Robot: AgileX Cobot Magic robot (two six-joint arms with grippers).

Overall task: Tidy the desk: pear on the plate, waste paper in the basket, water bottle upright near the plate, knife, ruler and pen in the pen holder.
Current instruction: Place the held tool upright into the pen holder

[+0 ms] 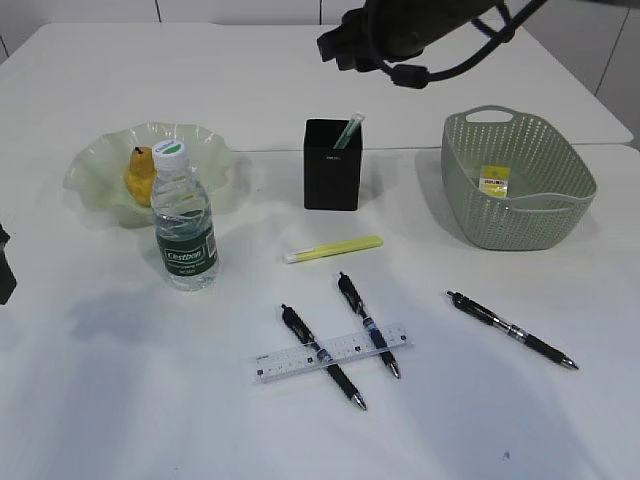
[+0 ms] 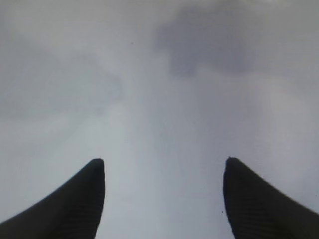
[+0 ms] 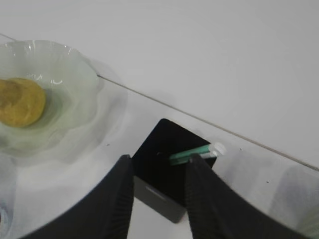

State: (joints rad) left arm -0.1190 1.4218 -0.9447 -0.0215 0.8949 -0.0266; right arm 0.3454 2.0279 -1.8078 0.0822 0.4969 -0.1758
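The glass plate (image 1: pixel 95 170) held a pear (image 1: pixel 139 175); the black pen holder (image 1: pixel 332 165) held a green-capped pen (image 1: pixel 348 131); the basket (image 1: pixel 520 180) held yellow paper (image 1: pixel 493 181). Left jaws apart, empty. Right jaws apart, nothing visibly clamped.

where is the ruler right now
In the exterior view the ruler lies front centre on the table, across two black pens, below the yellow highlighter.

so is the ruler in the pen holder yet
No, the ruler lies flat on the table across two pens, well in front of the pen holder.

right arm (image 1: pixel 420 30): black housing, black cables looping off
left fingers (image 2: pixel 79 199): black, tapered, ribbed
right fingers (image 3: pixel 117 199): black, ribbed
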